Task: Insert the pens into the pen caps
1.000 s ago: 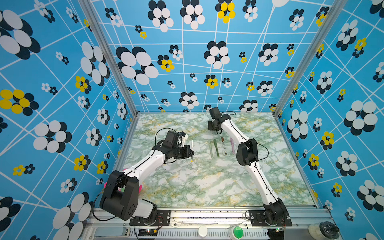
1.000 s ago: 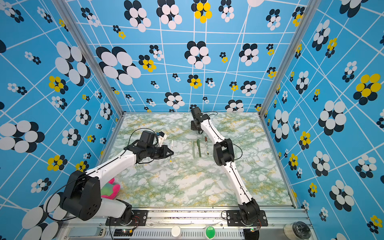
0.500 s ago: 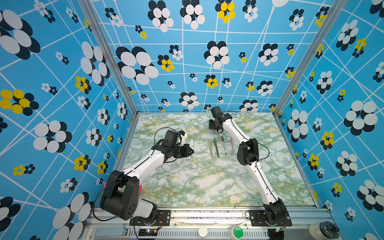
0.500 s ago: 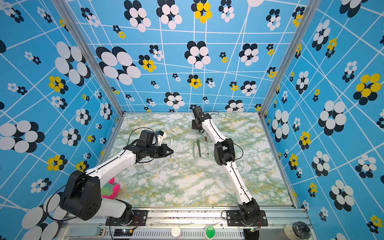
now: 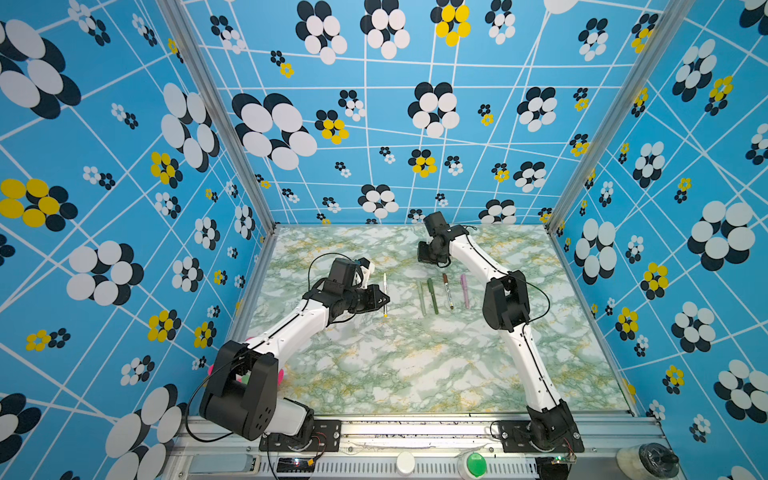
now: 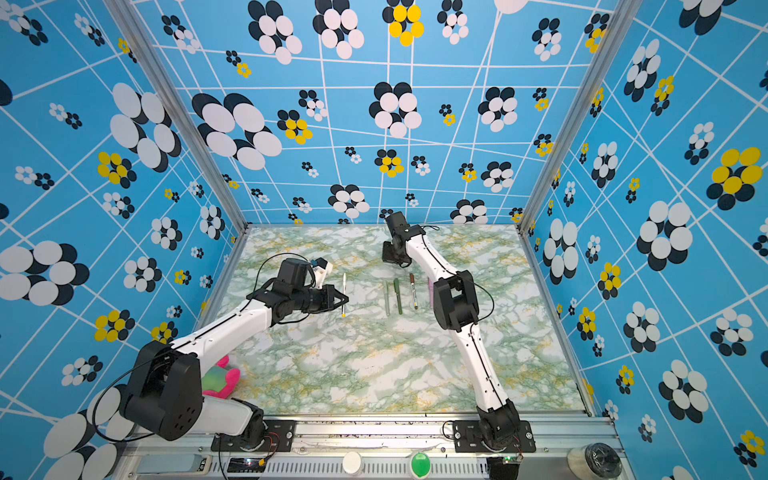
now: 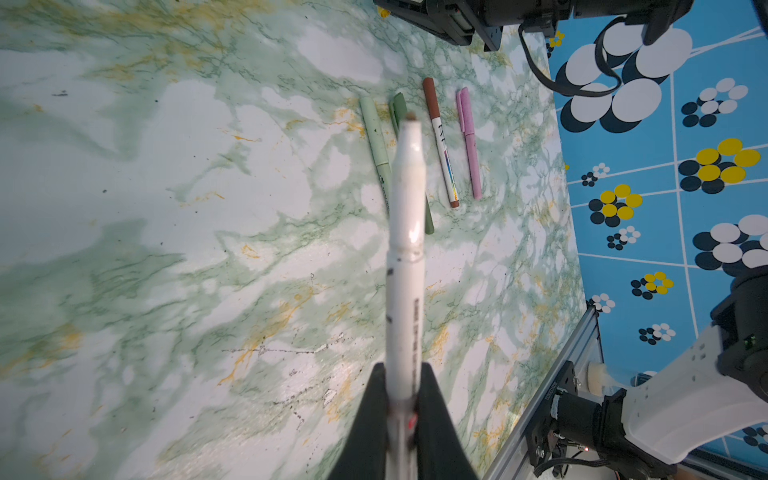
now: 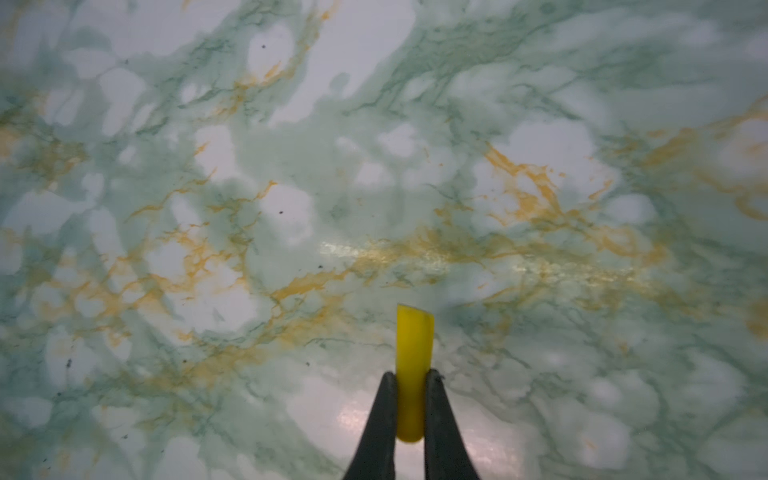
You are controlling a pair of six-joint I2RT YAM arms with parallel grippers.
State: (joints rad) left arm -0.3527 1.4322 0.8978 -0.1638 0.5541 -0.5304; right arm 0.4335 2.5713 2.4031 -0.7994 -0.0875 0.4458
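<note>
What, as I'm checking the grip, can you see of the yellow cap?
The yellow cap is a short, smooth, glossy plastic tube: one end cut slanted, the other rounded. The right gripper is shut on it, dark fingers pinching its rounded half from both sides; the slanted end juts past them over the marble table.

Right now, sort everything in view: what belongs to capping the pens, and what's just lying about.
Job: white pen in the left gripper; yellow cap in the right gripper; pale green pen, dark green pen, brown pen, pink pen lying in a row, apparently capped.

Lying about: plush toy by the left arm's base; bottle and green button at the front edge.
</note>
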